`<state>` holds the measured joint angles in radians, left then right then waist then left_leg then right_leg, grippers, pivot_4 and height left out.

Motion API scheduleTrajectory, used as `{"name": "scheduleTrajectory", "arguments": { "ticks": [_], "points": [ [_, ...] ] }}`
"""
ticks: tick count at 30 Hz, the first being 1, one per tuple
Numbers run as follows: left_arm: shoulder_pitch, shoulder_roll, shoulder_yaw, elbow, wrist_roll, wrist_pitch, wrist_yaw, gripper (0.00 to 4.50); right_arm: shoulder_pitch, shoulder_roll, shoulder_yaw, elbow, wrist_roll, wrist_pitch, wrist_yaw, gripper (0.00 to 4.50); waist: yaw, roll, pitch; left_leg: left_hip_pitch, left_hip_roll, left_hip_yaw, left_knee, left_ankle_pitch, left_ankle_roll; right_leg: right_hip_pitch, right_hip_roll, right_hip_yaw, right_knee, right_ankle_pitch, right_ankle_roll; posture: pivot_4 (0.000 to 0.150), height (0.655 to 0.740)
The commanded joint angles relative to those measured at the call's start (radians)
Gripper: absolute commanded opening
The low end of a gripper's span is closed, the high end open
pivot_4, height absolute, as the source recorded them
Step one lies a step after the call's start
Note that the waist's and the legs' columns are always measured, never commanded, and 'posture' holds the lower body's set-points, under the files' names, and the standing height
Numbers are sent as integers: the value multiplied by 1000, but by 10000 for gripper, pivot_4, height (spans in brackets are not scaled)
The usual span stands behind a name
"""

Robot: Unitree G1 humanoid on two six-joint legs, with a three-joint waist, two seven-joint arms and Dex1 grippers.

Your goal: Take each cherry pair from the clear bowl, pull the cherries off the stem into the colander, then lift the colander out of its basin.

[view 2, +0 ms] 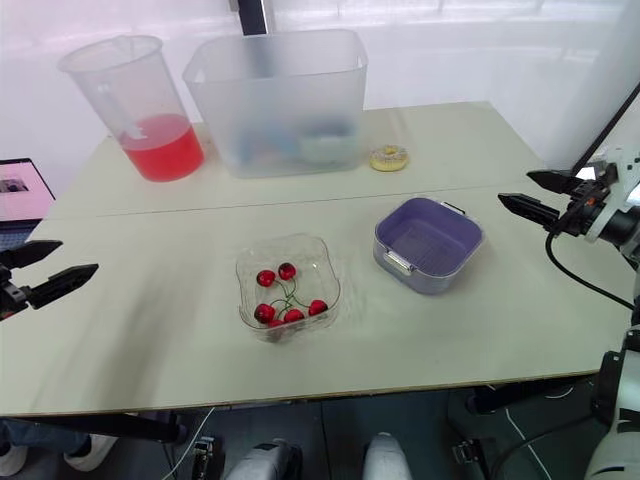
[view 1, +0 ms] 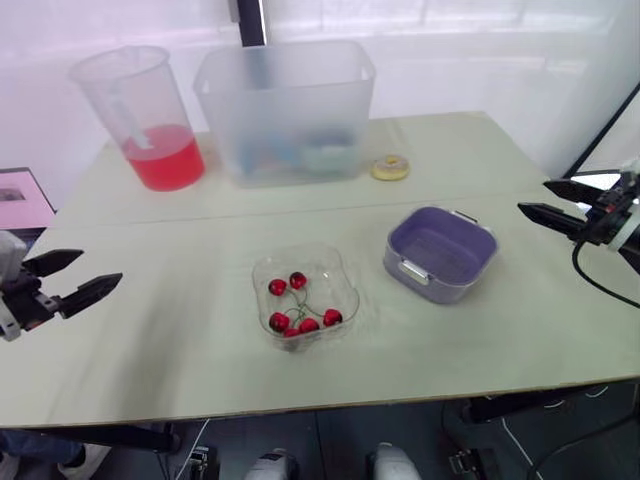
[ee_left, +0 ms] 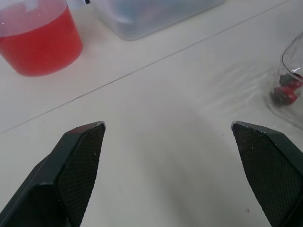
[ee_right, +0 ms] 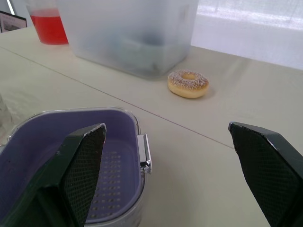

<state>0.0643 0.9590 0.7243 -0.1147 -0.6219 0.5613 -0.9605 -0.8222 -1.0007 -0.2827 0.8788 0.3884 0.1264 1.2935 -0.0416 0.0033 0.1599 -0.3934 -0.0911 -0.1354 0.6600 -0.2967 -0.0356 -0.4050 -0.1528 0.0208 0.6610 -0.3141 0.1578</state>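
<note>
Well apart from left hand, clear bowl.

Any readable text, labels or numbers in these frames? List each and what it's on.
None readable.
Pink card at the far left: dark print, too blurred to read.
Jug of red liquid, tub, clear bowl, colander: no legible marks.

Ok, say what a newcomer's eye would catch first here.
Red cherries in the clear bowl at the table's middle stand out, with the empty purple colander to its right. A jug of red liquid stands at the far left.
</note>
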Motion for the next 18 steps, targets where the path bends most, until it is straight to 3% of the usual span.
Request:
{"name": "scheduleTrajectory", "arguments": {
  "ticks": [1,18],
  "points": [
    [-16,8,17,9,1,-33,-10,45000,-12,-8,-34,-31,19,5,0,44813,0,0,0,0,0,0,0,0,0,0,0,0,0,0,0,1500,7400],
    [-90,12,-23,19,-22,5,-5,45000,-16,-3,-25,-75,26,55,25,44813,-3,0,0,0,0,0,0,0,0,0,0,0,0,0,0,1500,7400]
  ]
}}
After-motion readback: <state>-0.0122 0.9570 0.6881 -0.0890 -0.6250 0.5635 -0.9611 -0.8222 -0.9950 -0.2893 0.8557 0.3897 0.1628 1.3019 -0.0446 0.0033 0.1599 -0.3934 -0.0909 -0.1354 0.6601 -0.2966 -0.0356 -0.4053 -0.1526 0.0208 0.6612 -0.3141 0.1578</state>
